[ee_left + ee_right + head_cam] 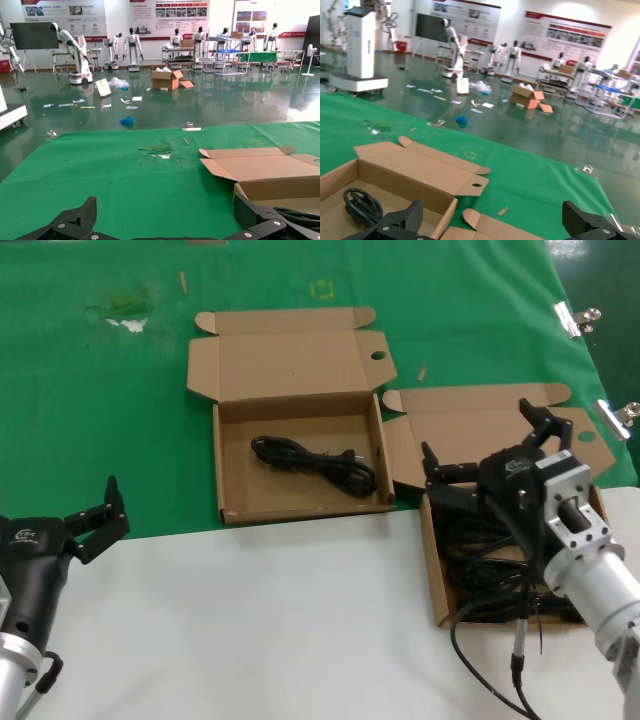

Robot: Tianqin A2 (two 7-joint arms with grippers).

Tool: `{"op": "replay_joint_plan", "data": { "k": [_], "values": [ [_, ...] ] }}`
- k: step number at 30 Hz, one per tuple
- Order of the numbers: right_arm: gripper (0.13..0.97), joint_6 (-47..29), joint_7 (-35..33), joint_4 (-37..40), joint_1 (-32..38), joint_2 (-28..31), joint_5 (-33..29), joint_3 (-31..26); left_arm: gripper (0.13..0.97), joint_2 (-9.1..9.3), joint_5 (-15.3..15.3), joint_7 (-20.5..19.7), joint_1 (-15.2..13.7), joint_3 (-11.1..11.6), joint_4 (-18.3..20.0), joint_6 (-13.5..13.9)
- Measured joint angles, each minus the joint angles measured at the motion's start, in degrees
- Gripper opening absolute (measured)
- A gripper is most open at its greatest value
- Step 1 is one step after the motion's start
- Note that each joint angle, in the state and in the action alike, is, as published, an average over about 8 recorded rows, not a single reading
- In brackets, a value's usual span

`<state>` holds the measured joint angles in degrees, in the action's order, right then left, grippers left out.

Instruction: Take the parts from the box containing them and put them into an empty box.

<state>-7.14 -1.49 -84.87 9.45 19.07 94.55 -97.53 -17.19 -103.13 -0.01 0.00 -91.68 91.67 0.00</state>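
Right gripper [492,462] hangs over the right-hand box [436,580], fingers spread wide with nothing between them, and its arm and cable hide much of the black cord tangle [490,560] lying in that tray, so the cords there cannot be counted. Left of this box sits its twin, the second box [300,455], lid folded back, with a single coiled cord [315,464] on its floor. Two boxes in all, both on the green cloth [100,410], the right one reaching onto the white sheet [250,620]. Well left of the second box the left gripper [98,520] waits over the cloth's edge, open and empty. From the left wrist, wide-parted fingers [70,222] frame bare cloth to the left of that second box [260,172]. From the right wrist, spread fingers [400,220] stand to the right of the lone cord [362,206].
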Motion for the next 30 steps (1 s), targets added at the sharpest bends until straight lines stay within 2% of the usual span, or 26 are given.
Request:
{"op": "replay_joint_plan", "data": {
  "k": [18,30],
  "values": [
    [0.966,5.8,1.2,-5.5,-7.7,-1.5,7.0,4.7,0.966,0.0,0.0,0.0,0.0,0.0,0.0,0.0],
    [0.966,6.3,1.3,-6.0,-8.3,-1.7,7.6,5.2,0.966,0.0,0.0,0.0,0.0,0.0,0.0,0.0]
  ]
}}
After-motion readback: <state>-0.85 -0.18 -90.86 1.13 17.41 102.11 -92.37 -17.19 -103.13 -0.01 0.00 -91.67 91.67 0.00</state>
